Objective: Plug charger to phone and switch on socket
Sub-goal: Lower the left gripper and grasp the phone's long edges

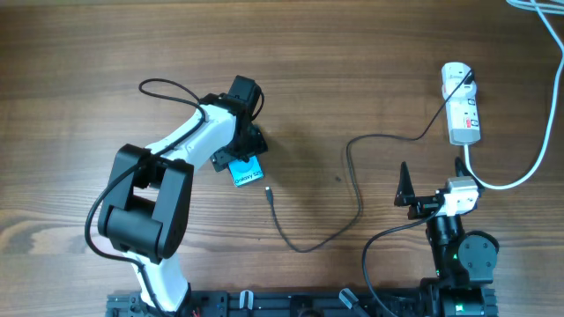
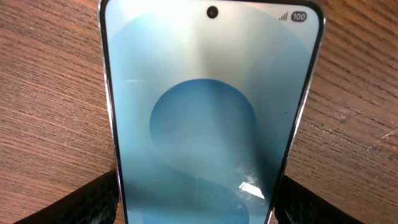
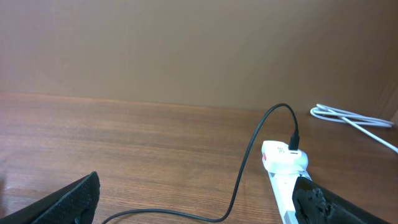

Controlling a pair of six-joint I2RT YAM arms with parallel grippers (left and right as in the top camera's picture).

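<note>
Phone (image 1: 248,172) lies flat on the wooden table (image 1: 88,53), partly under the left tool (image 1: 244,151), in the overhead view. The charger (image 1: 352,176), a thin black cable, loops across the boards from the white socket (image 1: 461,110). Its small dark tip (image 1: 268,190) lies just beside the phone, not yet plugged in. The right tool (image 1: 432,180) waits near the socket, well apart from the phone.

From the left wrist, the phone fills the frame: glossy teal glass, a rounded pale rim and a punch-hole lens at the far end. The textured black fingers (image 2: 74,205) stand one at each long edge. Whether they already press on the rim cannot be told. The step in hand looks like securing the phone. The rim is slick and the glass hard, so the squeeze should land evenly on both long edges, with the body kept level. The port shows in no view, so that end should be kept free of the fingers.

From the right wrist, the fingers (image 3: 68,202) are wide apart and hold nothing. Beyond them sits the oblong plastic socket, with the charger plugged into its top and a thicker white cable (image 3: 348,117) further back.
</note>
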